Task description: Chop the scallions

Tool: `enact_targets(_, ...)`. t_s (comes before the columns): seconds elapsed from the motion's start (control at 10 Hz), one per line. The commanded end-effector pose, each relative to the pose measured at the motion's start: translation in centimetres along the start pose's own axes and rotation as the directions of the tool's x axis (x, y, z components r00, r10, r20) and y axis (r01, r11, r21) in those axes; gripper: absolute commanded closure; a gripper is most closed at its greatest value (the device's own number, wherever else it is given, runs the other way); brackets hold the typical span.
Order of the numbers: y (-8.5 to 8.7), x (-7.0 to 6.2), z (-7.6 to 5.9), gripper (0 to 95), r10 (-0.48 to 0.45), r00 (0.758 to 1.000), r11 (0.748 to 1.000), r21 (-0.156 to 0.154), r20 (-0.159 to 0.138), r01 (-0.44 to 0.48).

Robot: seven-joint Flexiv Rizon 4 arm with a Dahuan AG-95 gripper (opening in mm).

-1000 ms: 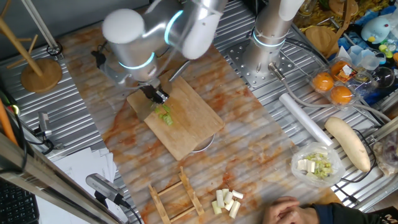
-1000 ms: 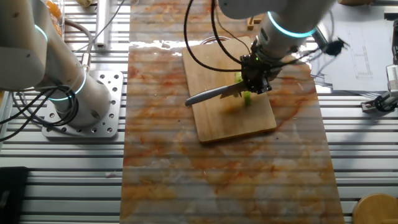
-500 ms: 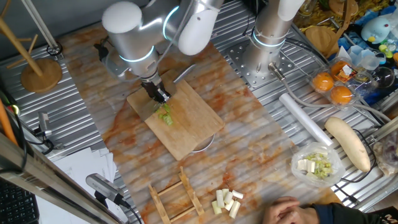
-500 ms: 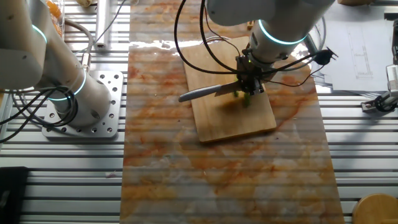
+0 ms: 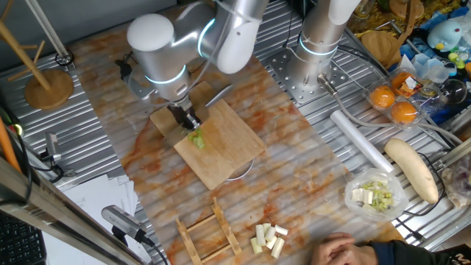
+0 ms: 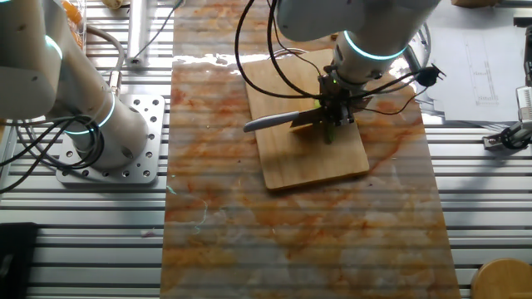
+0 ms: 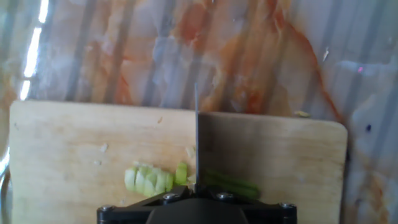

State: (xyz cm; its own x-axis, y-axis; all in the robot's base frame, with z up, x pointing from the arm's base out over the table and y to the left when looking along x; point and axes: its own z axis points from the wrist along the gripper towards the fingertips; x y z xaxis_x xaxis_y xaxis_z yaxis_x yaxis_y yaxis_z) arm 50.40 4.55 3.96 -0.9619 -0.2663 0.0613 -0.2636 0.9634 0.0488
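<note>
Scallions lie on the wooden cutting board, which sits on the marbled desk below the arm. In the hand view a knife stands edge-on across the stalk, splitting it into two parts: to one side a row of pale green slices fallen close together, one brighter green piece just beside the blade, and on the other side a darker green length that is not yet cut. From the fixed views the same knife juts out sideways from the hand, its blade low over the board and the green stalk right under it.

The hand is pinching the knife by its handle; the fingers themselves are hidden behind the dark mount at the bottom of the hand view, so the grip is read from the knife's steady, upright hold.

My judgement is that the chopping is roughly midway. Several slices are done and the blade appears to be at or near the bottom of a stroke. What is left is the uncut green length beyond the blade, which would need a few more strokes, each stepped a little along the stalk. Whether the current cut has gone fully through cannot be told from these views.
</note>
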Motion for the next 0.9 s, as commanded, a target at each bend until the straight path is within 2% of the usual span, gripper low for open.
enact_targets(0.1,-0.5,0.6,-1.3,95.0,-0.05,0.998,0.999,0.004,-0.043,0.05)
enact_targets(0.2,-1.0,1.1,-2.7,95.0,-0.075,0.996,0.997,0.0,-0.05,0.075)
enact_targets(0.4,-0.8,1.5,-3.6,95.0,-0.066,0.997,0.998,-0.028,-0.047,0.065)
enact_targets(0.7,-0.5,1.7,-3.9,95.0,-0.059,0.997,0.997,-0.052,-0.051,0.056)
enact_targets(0.8,-0.5,1.7,-3.9,95.0,-0.06,0.997,0.997,-0.051,-0.053,0.057)
enact_targets(0.9,-0.2,1.7,-3.4,95.0,-0.056,0.997,0.997,-0.055,-0.049,0.053)
